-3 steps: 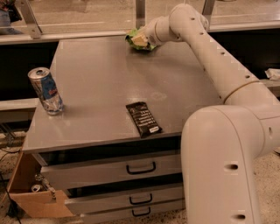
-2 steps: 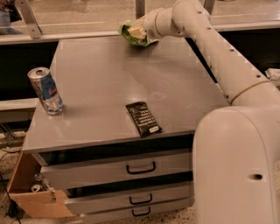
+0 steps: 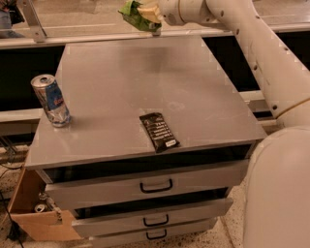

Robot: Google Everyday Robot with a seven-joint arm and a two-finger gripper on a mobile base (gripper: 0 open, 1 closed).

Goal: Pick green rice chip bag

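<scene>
One camera only, set high over the near side of the table (image 3: 145,82) and looking down and forward across it. It's close in: the robot's own arm (image 3: 261,63) and body (image 3: 281,193) crowd the right edge, and the drawers (image 3: 155,186) run along the bottom. Up at the top edge, above the table's far side, the gripper (image 3: 145,14) clamps the green rice chip bag (image 3: 130,14).

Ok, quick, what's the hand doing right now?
Hand: closed on the green rice chip bag, held in the air above the far edge of the drawer cabinet.
</scene>
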